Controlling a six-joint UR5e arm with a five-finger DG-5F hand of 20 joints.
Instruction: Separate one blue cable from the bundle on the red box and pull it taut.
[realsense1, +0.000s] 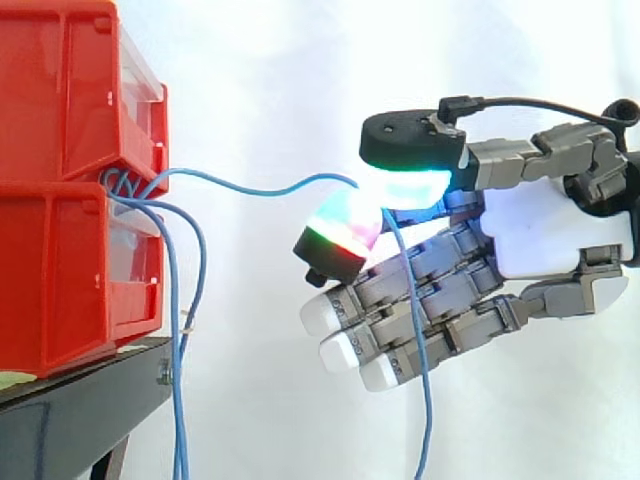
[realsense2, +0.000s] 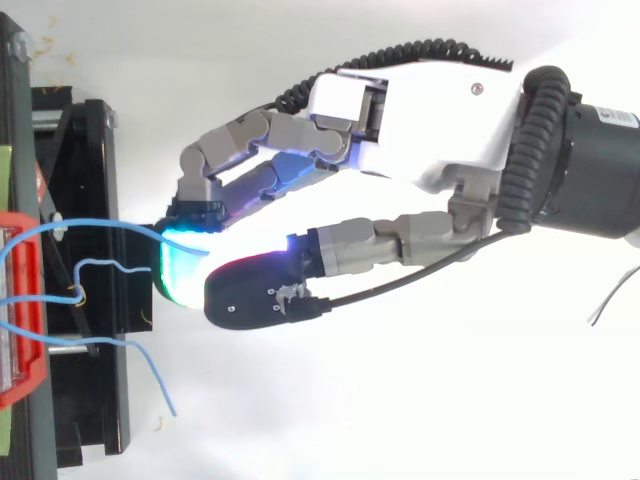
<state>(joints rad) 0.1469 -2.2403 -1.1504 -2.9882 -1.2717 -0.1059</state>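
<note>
Item: robot hand (realsense1: 545, 235), entering from the right, palm side-on in the side view. State: closed in a pinch on one blue cable (realsense1: 262, 190), which is clamped between two glowing fingertips, a cyan pad (realsense1: 415, 188) above and a green-and-red pad (realsense1: 345, 225) just below it. The remaining fingers (realsense1: 325, 315), with white pads, reach leftward beneath the pinch and hold nothing. Cable, free part: drops from the pinch, crosses in front of the white-padded fingers and runs out at the lower edge. Cable, held part: runs left from the pinch to the bins in a shallow wave, sagging and not taut. In the top view the same strand (realsense2: 100, 222) passes over the black stand (realsense2: 100, 400) to the cyan pad. Bundle (realsense1: 122, 185): several blue strands gathered at the seam between the two stacked red bins (realsense1: 60, 280), on their right face. Further strands hang from it down the lower bin, past the stand's edge. The bins sit on the black stand at far left. Background: white curtain (realsense1: 280, 80).
</note>
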